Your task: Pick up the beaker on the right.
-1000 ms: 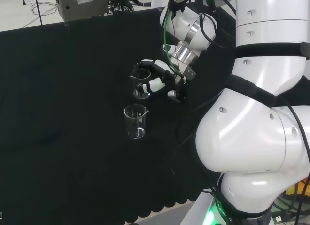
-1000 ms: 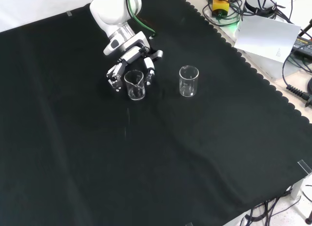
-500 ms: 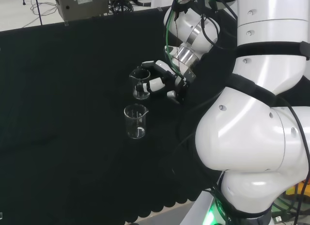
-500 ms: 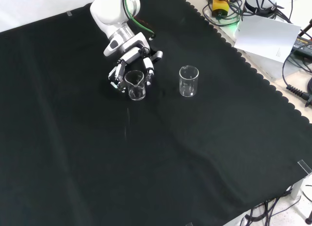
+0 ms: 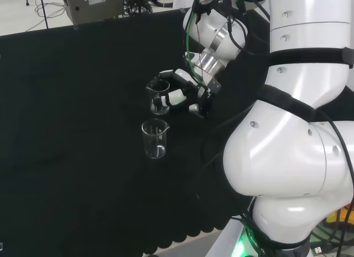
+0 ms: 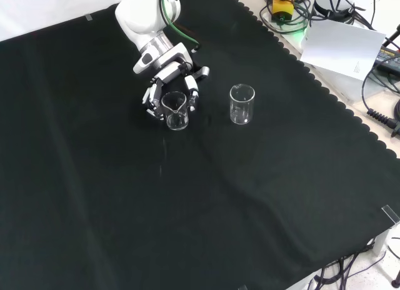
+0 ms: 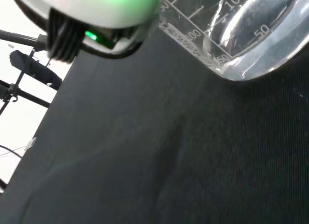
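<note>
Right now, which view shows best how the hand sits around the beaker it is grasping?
The front view: the hand has fingers curled on both sides of the held beaker. In the head view the fingers wrap it from the right, partly hiding the glass. The wrist view gives just its base and printed scale.

Even light (blurred wrist foreground)

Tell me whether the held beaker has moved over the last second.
Yes. In the front view the held beaker has shifted slightly toward the free beaker, with the hand curled round it.
</note>
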You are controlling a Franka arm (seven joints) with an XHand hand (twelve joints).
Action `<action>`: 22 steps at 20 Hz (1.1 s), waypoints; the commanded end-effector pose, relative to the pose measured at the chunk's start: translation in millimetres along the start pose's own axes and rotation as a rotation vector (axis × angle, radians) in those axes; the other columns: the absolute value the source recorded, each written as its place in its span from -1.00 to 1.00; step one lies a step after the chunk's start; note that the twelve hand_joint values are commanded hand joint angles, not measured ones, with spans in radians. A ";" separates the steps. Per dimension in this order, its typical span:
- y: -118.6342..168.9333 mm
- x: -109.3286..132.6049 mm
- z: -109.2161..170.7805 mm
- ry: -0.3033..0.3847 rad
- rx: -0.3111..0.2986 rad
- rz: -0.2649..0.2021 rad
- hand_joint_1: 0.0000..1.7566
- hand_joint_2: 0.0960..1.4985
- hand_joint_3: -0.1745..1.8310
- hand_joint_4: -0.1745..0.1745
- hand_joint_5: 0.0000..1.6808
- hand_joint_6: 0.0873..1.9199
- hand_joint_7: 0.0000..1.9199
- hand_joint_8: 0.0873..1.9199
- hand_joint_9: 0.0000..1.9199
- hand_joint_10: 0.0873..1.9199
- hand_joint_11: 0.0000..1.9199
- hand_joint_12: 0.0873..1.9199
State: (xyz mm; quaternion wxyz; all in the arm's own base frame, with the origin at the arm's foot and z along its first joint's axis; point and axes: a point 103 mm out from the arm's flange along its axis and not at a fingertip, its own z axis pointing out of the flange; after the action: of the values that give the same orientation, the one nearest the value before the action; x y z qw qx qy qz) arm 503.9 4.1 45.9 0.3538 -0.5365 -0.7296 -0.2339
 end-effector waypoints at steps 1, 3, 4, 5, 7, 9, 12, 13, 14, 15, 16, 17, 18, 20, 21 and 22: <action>-2.4 15.6 -18.9 -0.183 -0.152 0.017 0.51 -0.24 -0.10 -0.78 0.36 -0.17 0.32 -0.27 0.45 -0.48 0.16 -0.16; -2.2 20.9 -33.7 -0.212 -0.171 0.010 0.49 -0.17 -0.17 -0.94 0.39 -0.21 0.30 -0.25 0.51 -0.45 0.21 -0.21; -2.1 23.6 -41.0 -0.229 -0.174 0.006 0.49 -0.16 -0.18 -0.98 0.39 -0.21 0.29 -0.25 0.53 -0.44 0.22 -0.21; -2.3 26.0 -47.8 -0.246 -0.174 0.002 0.49 -0.16 -0.18 -0.99 0.40 -0.21 0.29 -0.24 0.54 -0.42 0.23 -0.21; -4.8 29.3 -61.5 -0.275 -0.169 0.002 0.49 -0.18 -0.15 -1.00 0.39 -0.19 0.28 -0.22 0.55 -0.38 0.23 -0.20; -8.8 30.9 -73.0 -0.294 -0.168 0.012 0.48 -0.21 -0.09 -1.00 0.38 -0.13 0.26 -0.15 0.55 -0.31 0.22 -0.17; -17.8 33.3 -87.6 -0.310 -0.157 0.029 0.48 -0.25 -0.01 -1.00 0.35 -0.06 0.24 -0.07 0.54 -0.23 0.20 -0.12; -21.4 34.7 -91.6 -0.316 -0.147 0.035 0.48 -0.25 0.00 -1.00 0.34 -0.04 0.23 -0.05 0.54 -0.22 0.20 -0.11; -25.2 36.7 -95.1 -0.322 -0.138 0.043 0.48 -0.25 0.01 -1.00 0.34 -0.03 0.23 -0.04 0.54 -0.21 0.20 -0.11; -29.4 38.3 -98.8 -0.326 -0.127 0.053 0.48 -0.26 0.01 -1.00 0.34 -0.03 0.23 -0.04 0.54 -0.20 0.20 -0.10; -33.7 40.8 -101.8 -0.332 -0.116 0.063 0.48 -0.26 0.01 -1.00 0.34 -0.02 0.23 -0.03 0.54 -0.20 0.20 -0.10; -38.2 43.1 -104.9 -0.339 -0.102 0.073 0.48 -0.26 0.02 -1.00 0.33 -0.01 0.23 -0.02 0.54 -0.19 0.20 -0.09; -43.3 45.3 -108.2 -0.348 -0.093 0.081 0.48 -0.27 0.03 -1.00 0.33 -0.01 0.23 -0.02 0.54 -0.19 0.20 -0.09; -53.7 50.9 -113.2 -0.363 -0.075 0.100 0.48 -0.27 0.04 -1.00 0.33 0.00 0.22 -0.01 0.54 -0.18 0.20 -0.08; -58.8 54.0 -115.1 -0.371 -0.066 0.108 0.48 -0.27 0.04 -1.00 0.33 0.00 0.22 -0.01 0.54 -0.18 0.20 -0.08; -63.6 57.0 -116.6 -0.378 -0.057 0.114 0.48 -0.27 0.04 -1.00 0.33 0.01 0.22 -0.01 0.54 -0.17 0.20 -0.08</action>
State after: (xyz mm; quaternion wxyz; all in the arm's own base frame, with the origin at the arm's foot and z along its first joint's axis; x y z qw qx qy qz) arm 493.8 -52.2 147.4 0.2010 -0.6061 -0.7500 -0.1726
